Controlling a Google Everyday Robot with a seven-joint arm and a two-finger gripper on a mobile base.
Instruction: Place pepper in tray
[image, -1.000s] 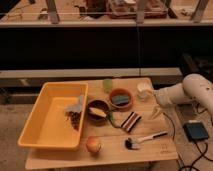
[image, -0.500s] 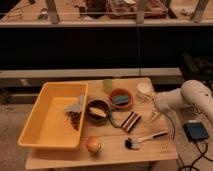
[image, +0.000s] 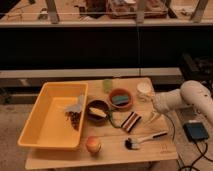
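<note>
arm reaches in from the right, pincer (image: 152, 118) angled down over the table (image: 100, 158), its grip unreadable

gripper (image: 151, 118): well right of tray (image: 45, 127), at the table's right side; whether it touches anything, cannot tell | arm (image: 197, 97): cut off by right edge | pepper (image: 112, 120): just right of tray, beside bowl (image: 97, 109); its ends cannot be traced | dark clump (image: 74, 119) inside tray: cannot tell what
</note>
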